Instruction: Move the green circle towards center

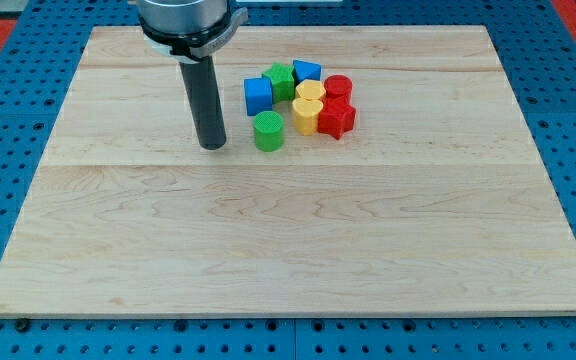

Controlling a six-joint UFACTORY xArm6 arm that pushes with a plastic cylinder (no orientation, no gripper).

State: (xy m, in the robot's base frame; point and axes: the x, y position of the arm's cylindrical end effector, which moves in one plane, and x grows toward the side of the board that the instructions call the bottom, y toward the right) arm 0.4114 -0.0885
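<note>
- Green circle (267,132) sits just to the view's right of my tip (212,145), a small gap between them, on the wooden board (288,250).
- Rod tip carries no jaws; nothing is gripped.
- Blue cube (258,95) lies up-right of my tip.

One cam, high front angle, looks down on whole wooden board (288,230).
</note>
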